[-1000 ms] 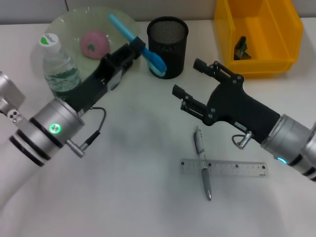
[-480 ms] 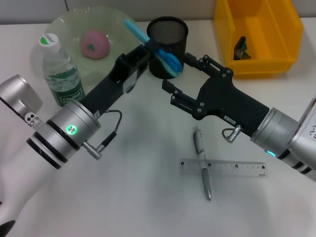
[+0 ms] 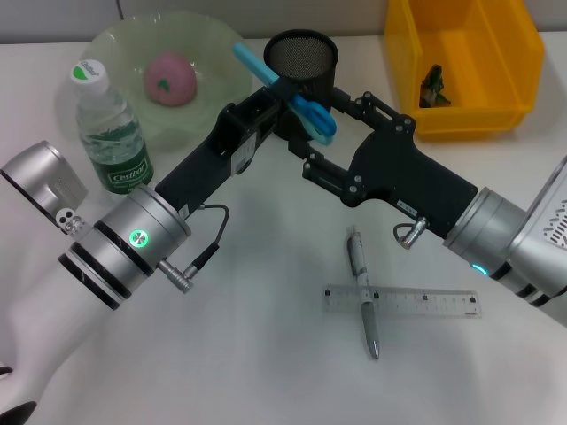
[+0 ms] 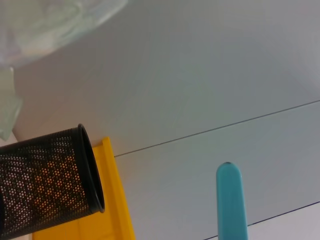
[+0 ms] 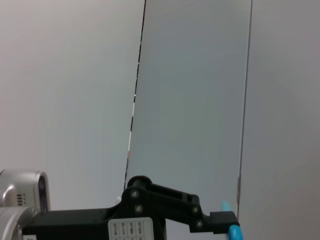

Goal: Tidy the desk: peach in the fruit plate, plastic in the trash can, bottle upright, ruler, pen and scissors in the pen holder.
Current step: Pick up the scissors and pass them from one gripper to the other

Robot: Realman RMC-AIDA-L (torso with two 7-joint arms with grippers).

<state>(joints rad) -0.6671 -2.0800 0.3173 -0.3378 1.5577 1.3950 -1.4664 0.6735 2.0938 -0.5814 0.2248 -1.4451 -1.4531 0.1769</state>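
Blue scissors clenched in left gripper, tilted at pen holder rim. Right gripper spread wide just beside holder, w/ nothing in it. Pen lies across ruler.

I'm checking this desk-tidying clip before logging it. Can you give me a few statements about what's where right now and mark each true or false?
1. The peach lies in the fruit plate. True.
2. The left pincer holds the blue scissors beside the pen holder. True.
3. The bottle lies on its side. False: it stands upright next to the fruit plate.
4. The pen is already in the pen holder. False: it lies on the desk, across the ruler.
5. The right pincer grips the ruler. False: it is open, up near the scissors and the pen holder.
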